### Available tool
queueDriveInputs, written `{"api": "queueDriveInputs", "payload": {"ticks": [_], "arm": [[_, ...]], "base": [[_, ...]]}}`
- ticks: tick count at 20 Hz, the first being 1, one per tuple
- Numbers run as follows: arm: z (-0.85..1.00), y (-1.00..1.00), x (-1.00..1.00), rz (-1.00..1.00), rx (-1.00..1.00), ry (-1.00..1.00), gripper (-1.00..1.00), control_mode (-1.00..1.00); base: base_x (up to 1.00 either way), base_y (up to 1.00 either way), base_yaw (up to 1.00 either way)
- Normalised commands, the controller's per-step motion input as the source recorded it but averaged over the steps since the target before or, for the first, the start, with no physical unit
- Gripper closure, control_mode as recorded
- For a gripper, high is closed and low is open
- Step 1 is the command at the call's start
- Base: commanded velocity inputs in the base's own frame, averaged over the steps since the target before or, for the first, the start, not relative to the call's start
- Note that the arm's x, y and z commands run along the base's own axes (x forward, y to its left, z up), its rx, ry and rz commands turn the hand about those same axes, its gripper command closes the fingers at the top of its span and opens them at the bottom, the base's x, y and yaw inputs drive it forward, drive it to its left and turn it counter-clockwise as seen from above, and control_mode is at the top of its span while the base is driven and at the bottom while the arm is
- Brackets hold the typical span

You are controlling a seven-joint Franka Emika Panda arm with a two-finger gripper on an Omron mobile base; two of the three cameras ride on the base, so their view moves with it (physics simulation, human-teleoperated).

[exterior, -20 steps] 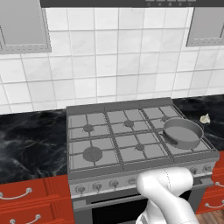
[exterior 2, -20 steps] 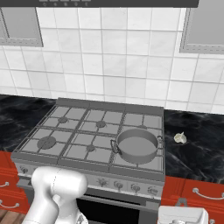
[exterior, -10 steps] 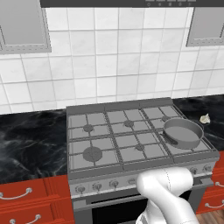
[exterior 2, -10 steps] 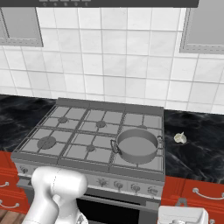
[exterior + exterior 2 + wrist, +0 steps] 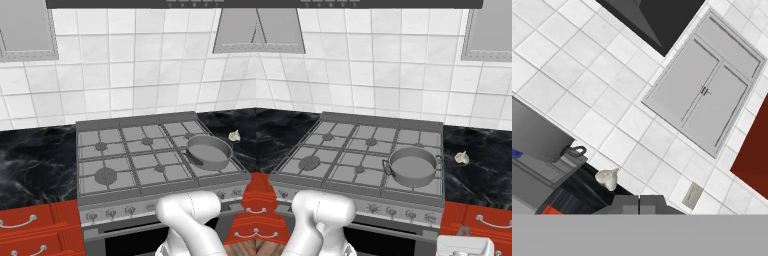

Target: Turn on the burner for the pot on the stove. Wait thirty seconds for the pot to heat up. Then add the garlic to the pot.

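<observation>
Surroundings: one pot (image 5: 412, 166) on stove (image 5: 331, 155) front-right burner; one garlic (image 5: 461, 158) on counter (image 5: 481, 165) beside.
Gripper (image 5: 639, 204): jaw state cannot be told.

Dull grey pot (image 5: 210, 152) on a grey stove (image 5: 120, 172); cream garlic (image 5: 461, 158) on the black marbled bench (image 5: 481, 170); red drawers (image 5: 30, 232).
</observation>
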Motion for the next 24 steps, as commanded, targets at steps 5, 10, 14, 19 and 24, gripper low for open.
{"api": "queueDriveInputs", "payload": {"ticks": [5,10,14,19,24], "arm": [[0.0,0.0,0.0,0.0,0.0,0.0,1.0,-1.0],[0.0,0.0,0.0,0.0,0.0,0.0,1.0,-1.0],[0.0,0.0,0.0,0.0,0.0,0.0,1.0,-1.0],[0.0,0.0,0.0,0.0,0.0,0.0,1.0,-1.0],[0.0,0.0,0.0,0.0,0.0,0.0,1.0,-1.0]], "base": [[0.0,0.0,0.0],[0.0,0.0,0.0],[0.0,0.0,0.0],[0.0,0.0,0.0],[0.0,0.0,0.0]]}}
